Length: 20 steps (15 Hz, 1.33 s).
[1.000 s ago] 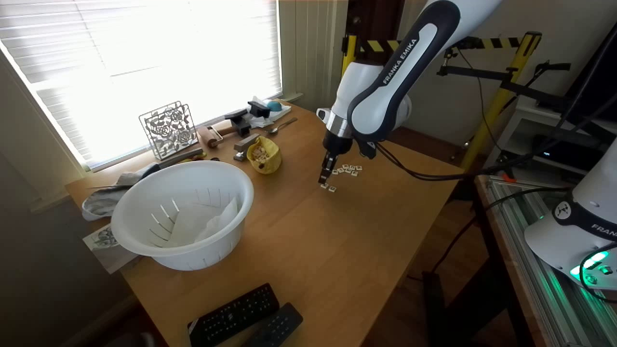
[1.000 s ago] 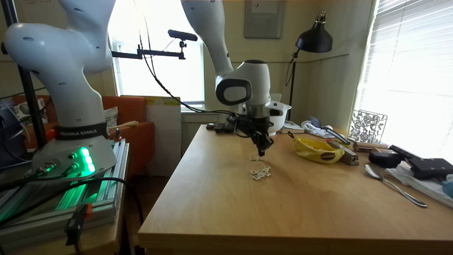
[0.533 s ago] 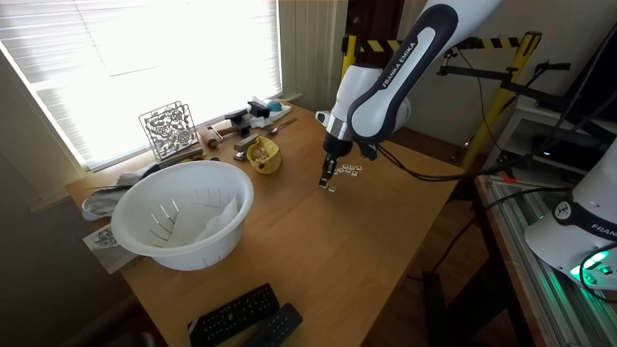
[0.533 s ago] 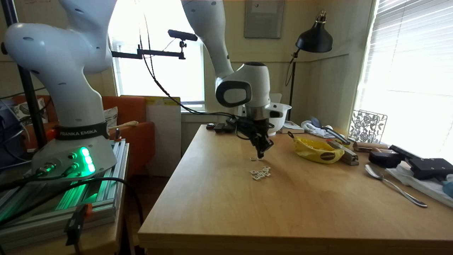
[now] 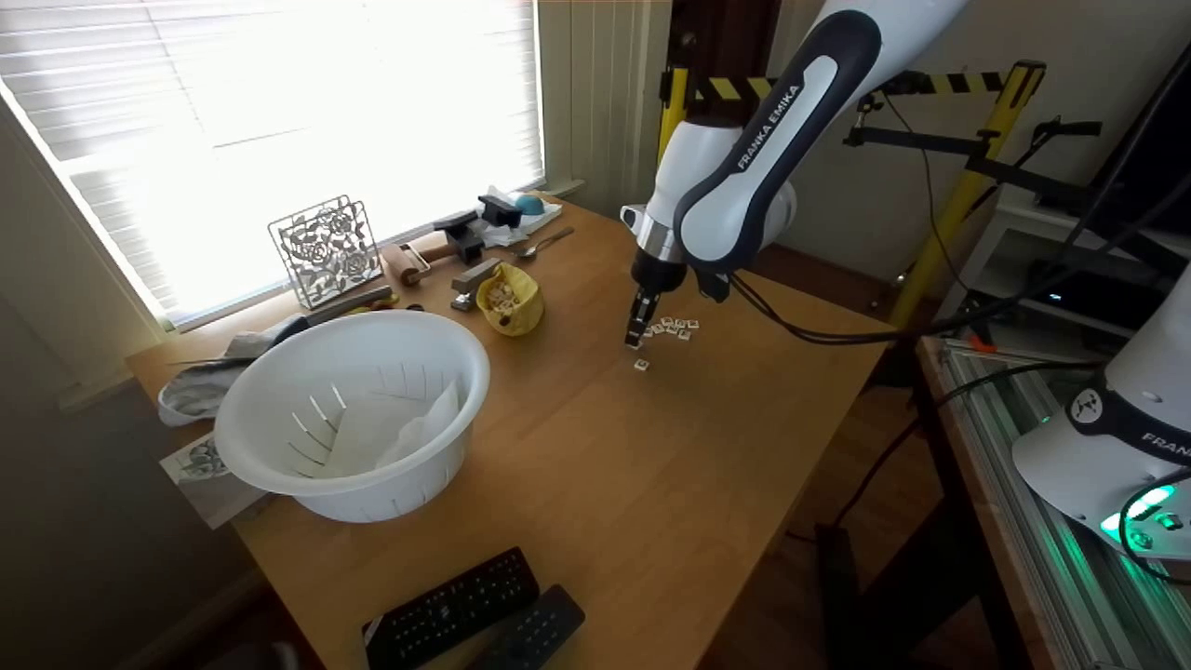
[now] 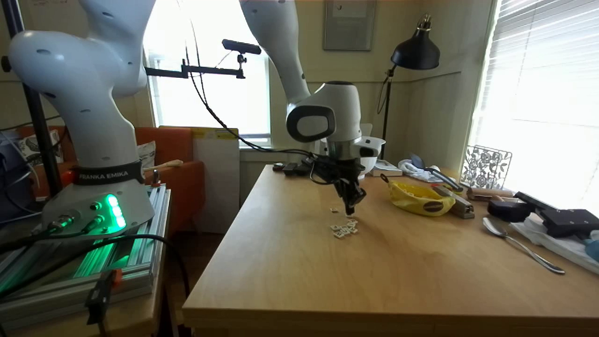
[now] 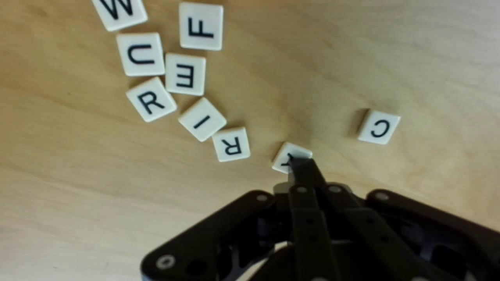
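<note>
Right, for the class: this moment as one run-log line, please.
pincer: shut; wrist view: tip overlaps partly hidden letter tile; C tile: to one side; nearer R tile: opposite side

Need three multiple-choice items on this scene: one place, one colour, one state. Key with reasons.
1. In the wrist view, where is the C tile relative to the fingers?
A) Below and left of their tips
B) Above and right of their tips
C) Pinched between them

2. What colour is the pouch?
A) Yellow
B) Red
C) Blue

3. How do the fingers stand?
A) Spread wide apart
B) Out of the wrist view
C) Closed together

Key:
1: B, since the wrist view shows that tile higher and to the right, clear of the tips.
2: A, since both exterior views show its yellow sides.
3: C, since the wrist view shows them side by side, not spread, with a half-hidden tile at the tips.
</note>
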{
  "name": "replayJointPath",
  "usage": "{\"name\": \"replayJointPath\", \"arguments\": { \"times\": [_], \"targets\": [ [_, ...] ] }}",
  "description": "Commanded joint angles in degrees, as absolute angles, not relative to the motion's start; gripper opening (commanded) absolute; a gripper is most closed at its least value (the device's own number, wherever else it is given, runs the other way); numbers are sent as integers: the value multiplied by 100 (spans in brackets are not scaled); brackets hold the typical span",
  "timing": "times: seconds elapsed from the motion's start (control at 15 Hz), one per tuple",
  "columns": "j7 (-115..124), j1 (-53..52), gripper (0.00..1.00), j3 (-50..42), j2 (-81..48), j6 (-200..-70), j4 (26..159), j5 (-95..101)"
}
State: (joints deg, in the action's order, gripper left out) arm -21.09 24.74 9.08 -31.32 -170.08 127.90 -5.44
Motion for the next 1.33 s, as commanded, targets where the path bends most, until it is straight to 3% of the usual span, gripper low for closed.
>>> {"name": "replayJointPath", "arguments": {
  "times": [0.0,0.67,1.27],
  "targets": [
    [-1252,2035,0,450,-3144,-16831,12801,-669],
    [869,1019,0,-335,-3010,-16279,12790,-950],
    [1635,756,0,-400,-3027,-16185,12740,-1309]
  ]
}}
